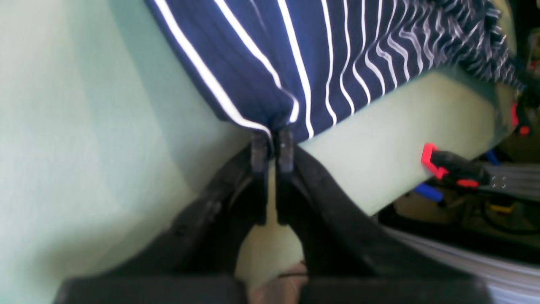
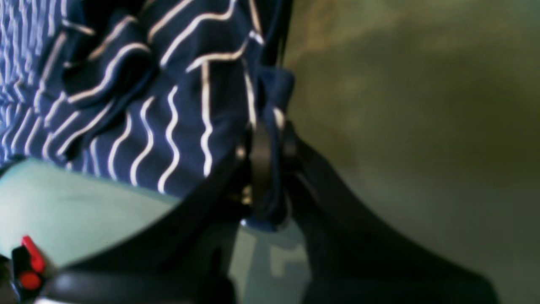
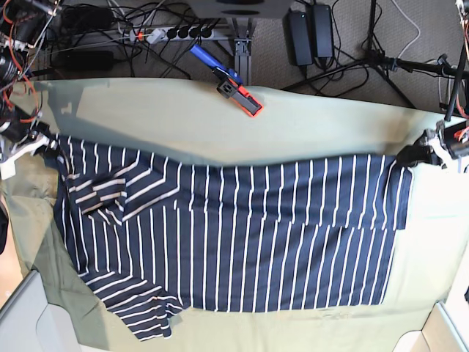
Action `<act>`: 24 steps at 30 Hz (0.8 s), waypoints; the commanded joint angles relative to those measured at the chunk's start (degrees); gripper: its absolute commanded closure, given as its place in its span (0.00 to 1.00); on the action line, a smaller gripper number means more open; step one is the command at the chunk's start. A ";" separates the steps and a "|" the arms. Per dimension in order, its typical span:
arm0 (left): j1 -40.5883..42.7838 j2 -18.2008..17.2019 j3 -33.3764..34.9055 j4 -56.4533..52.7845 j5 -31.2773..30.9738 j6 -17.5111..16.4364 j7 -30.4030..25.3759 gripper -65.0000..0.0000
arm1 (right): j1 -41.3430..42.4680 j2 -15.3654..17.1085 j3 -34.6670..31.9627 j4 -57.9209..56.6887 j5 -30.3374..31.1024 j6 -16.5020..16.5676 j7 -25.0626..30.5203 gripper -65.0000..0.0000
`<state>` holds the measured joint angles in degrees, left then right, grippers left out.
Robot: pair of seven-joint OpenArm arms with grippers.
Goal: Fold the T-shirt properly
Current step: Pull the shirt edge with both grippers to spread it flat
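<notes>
The navy T-shirt [image 3: 234, 235] with thin white stripes lies spread across the olive-green cloth [image 3: 183, 121] on the table, its top edge stretched between both grippers. My left gripper [image 3: 415, 155], at the right of the base view, is shut on the shirt's top right corner; the left wrist view shows the fingertips [image 1: 285, 145] pinching the shirt's hem [image 1: 295, 63]. My right gripper [image 3: 44, 144], at the left, is shut on the bunched shoulder or sleeve end; the right wrist view shows the gripper [image 2: 270, 139] closed on the shirt's folded fabric [image 2: 168, 105]. A sleeve [image 3: 143, 315] lies crumpled at the front left.
A red-and-black clamp [image 3: 239, 95] with a blue handle holds the cloth at the table's back edge; it also shows in the left wrist view [image 1: 449, 166]. Cables and power adapters [image 3: 308, 29] lie on the floor behind. Light bins [image 3: 22, 312] stand at the front corners.
</notes>
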<state>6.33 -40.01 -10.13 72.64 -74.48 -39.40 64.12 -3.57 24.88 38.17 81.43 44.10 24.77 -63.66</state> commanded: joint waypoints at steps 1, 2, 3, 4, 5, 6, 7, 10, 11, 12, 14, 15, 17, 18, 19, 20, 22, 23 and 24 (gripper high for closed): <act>0.22 -1.44 -0.50 1.66 -1.18 -0.60 -0.39 1.00 | -0.22 1.64 0.55 1.22 1.38 1.86 0.37 1.00; 0.96 -1.57 -0.50 2.36 -1.18 -0.60 -0.39 1.00 | -0.87 1.73 0.70 1.42 1.57 2.14 0.35 1.00; 1.73 -1.62 -0.50 3.02 -1.20 -0.60 -0.39 1.00 | -1.33 1.75 0.94 1.60 1.60 2.21 0.22 1.00; 2.43 -1.64 -0.50 3.67 -1.18 -0.60 -0.39 1.00 | -1.99 1.77 1.38 1.75 1.68 2.19 0.09 1.00; 3.30 -1.68 -0.68 4.28 -1.18 -0.60 -0.39 1.00 | -2.64 1.77 1.86 1.95 2.16 2.21 -0.15 1.00; 4.20 -1.66 -0.87 5.01 -1.22 -0.60 -0.39 1.00 | -3.45 1.75 2.38 2.23 2.78 2.27 -0.35 1.00; 5.18 -1.73 -1.18 5.70 -1.22 -0.60 -0.39 1.00 | -4.33 1.75 2.95 2.49 3.21 2.56 -0.48 1.00; 7.65 -1.75 -2.71 7.39 -1.64 -0.60 -0.35 1.00 | -6.84 1.79 4.70 3.19 4.24 2.78 -0.68 1.00; 8.44 -1.79 -3.41 7.93 -1.66 -0.60 -0.22 1.00 | -7.67 1.77 5.33 3.52 4.57 3.06 -0.72 1.00; 9.18 -1.79 -4.20 8.46 -1.97 -0.60 0.04 1.00 | -8.52 1.77 5.99 3.89 4.92 3.15 -0.83 1.00; 10.86 -1.77 -6.01 9.49 -2.71 -0.60 0.42 1.00 | -10.40 1.79 7.23 4.76 5.57 3.19 -0.85 1.00; 11.76 -1.77 -6.88 9.92 -2.97 -0.60 0.42 1.00 | -11.41 1.77 7.80 5.18 5.97 3.21 -0.85 1.00; 13.07 -1.75 -7.96 10.54 -3.37 -0.60 0.42 1.00 | -12.85 1.75 8.59 5.79 6.64 3.78 -0.83 1.00; 13.33 -1.77 -8.17 10.73 -3.48 -0.60 0.44 1.00 | -13.33 1.77 8.83 5.88 6.99 3.82 -0.83 1.00; 13.60 -1.77 -8.33 10.75 -3.56 -0.60 0.44 1.00 | -13.35 1.77 8.94 5.90 7.13 3.98 -0.92 1.00; 13.75 -1.75 -8.33 10.78 -3.58 -0.60 0.44 1.00 | -13.44 1.77 9.03 5.90 7.13 3.98 -0.98 1.00; 14.21 -1.77 -8.33 10.78 -3.76 -0.60 0.57 1.00 | -13.46 1.79 9.03 5.90 7.10 3.98 -1.33 1.00; 14.58 -1.77 -8.33 10.78 -3.80 -0.60 0.61 1.00 | -13.46 1.77 9.03 5.90 7.10 3.98 -1.55 1.00; 14.88 -1.75 -8.33 10.78 -4.17 -0.60 0.66 1.00 | -13.49 1.77 9.05 5.90 7.10 3.98 -1.81 1.00</act>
<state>21.26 -40.34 -17.74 82.67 -77.69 -39.42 65.14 -17.12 25.10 46.50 86.41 50.78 25.41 -65.80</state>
